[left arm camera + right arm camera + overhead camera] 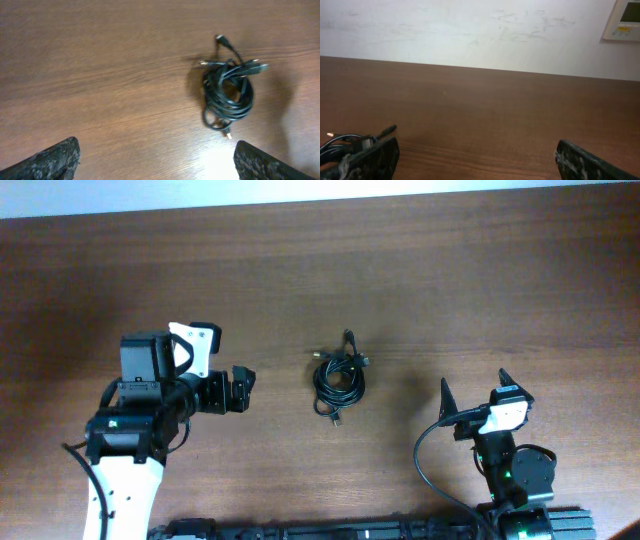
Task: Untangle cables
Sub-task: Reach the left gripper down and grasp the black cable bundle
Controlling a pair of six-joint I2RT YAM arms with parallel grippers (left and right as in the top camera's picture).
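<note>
While both jaws gape, cables between, untouched

Brown wooden table, cables lying in one tangled coil near its middle, plug ends sticking out

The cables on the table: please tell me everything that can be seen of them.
The cables are thin black cords, seemingly rubber-coated, wound together into one small tangled coil. Several short ends stick out of it, each with a small plug; some plug tips look pale, perhaps metal, in the left wrist view. The bundle lies flat near the middle of the brown wooden table. Only the table touches it.
</note>
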